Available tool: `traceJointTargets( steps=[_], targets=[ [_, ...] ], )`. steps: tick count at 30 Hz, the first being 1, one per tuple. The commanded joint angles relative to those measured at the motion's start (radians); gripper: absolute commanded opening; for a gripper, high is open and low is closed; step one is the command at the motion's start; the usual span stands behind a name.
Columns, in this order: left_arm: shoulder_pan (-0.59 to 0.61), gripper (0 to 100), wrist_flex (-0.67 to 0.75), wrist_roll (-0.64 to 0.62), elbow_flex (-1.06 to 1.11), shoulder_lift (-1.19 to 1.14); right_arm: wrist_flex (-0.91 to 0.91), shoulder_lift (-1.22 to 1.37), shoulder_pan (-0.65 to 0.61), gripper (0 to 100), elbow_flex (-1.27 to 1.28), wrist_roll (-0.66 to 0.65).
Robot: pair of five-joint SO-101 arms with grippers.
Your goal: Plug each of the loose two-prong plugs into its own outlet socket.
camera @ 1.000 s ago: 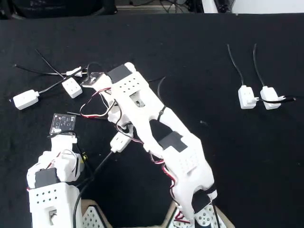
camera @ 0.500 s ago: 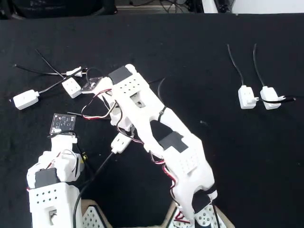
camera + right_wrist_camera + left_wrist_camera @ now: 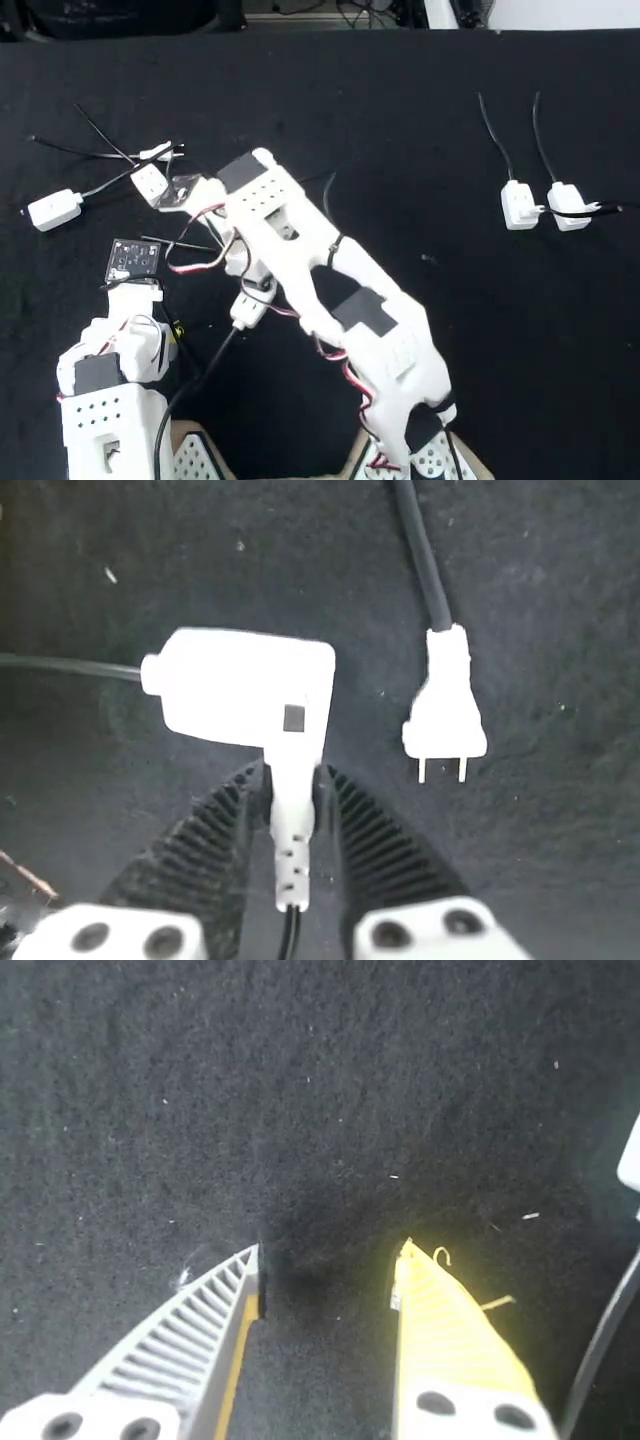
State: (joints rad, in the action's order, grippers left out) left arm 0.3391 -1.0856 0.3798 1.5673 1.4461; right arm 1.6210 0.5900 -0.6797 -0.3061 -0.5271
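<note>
In the right wrist view, the prongs of the gripped plug (image 3: 290, 825) were concealed where it met the socket body (image 3: 245, 690); insertion depth could not be determined. In the high view, the right arm (image 3: 290, 240) covered that plug just left of the desk's (image 3: 400, 120) centre. In the left wrist view, a white object (image 3: 632, 1160) was cut off at the frame edge and could not be identified.

High overhead; two close wrist views.

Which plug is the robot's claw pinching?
The plug held by the right gripper, stuck into the white socket. The other plug lies loose beside it, both prongs bare.
</note>
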Motion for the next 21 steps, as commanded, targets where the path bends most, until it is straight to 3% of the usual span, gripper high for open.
traceJointTargets(
  steps=[1,12,21],
  targets=[
    [0.024,22,-0.005,0.012,-0.005,0.009,-0.123,0.019,-0.051,1.0,0.116,-0.012],
    [0.045,22,-0.005,0.012,-0.005,0.009,-0.166,0.001,0.009,1.0,0.196,-0.003],
    [0.044,22,-0.005,0.012,-0.005,0.009,-0.295,-0.243,0.021,1.0,0.409,0.175]
  ],
)
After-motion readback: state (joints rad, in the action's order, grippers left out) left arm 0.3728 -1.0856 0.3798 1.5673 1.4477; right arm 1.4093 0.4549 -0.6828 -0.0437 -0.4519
